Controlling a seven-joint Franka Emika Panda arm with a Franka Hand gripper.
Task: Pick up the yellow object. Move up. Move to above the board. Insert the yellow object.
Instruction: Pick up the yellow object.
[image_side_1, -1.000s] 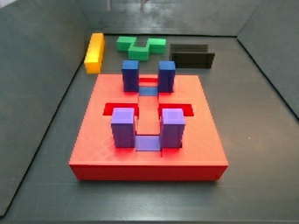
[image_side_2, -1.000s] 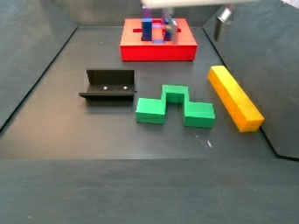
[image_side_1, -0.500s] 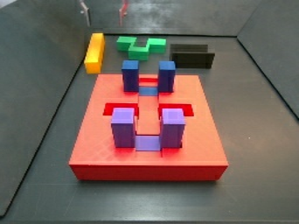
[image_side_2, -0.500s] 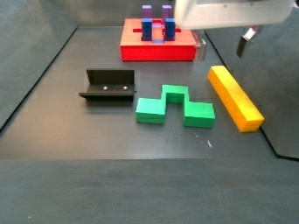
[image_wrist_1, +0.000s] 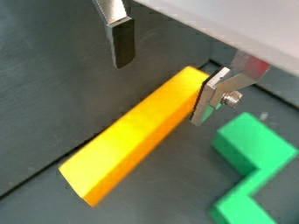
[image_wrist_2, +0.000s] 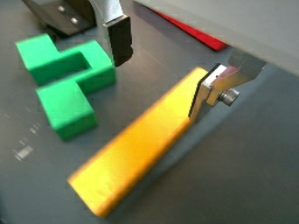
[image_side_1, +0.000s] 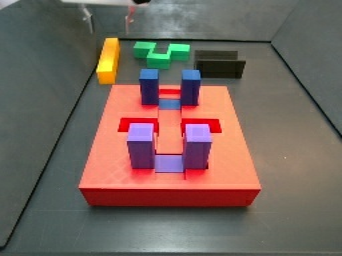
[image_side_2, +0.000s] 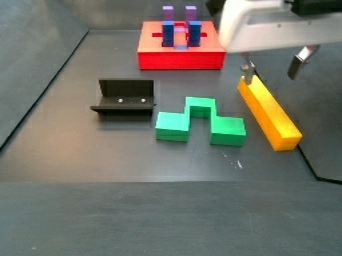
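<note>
Dark floor carries the yellow object (image_side_2: 269, 112), lying flat just beside the green zigzag block (image_side_2: 199, 121) and well apart from the board (image_side_2: 182, 48). Above the bar's middle hangs the gripper (image_side_2: 271, 67), fingers (image_wrist_1: 121, 41) spread apart on either side of it, not touching it.

You see the two-finger silver-and-white gripper (image_wrist_1: 166, 66) low over the yellow bar. Its fingers (image_wrist_1: 121, 37) are flat silver plates, each ending in a dark rectangular pad. In both wrist views one finger (image_wrist_2: 215, 88) carries a small round-headed screw on a bright metal bracket. In a side view, the gripper (image_side_2: 271, 68) hangs from a pale grey-white boxy body with rounded corners.
</note>
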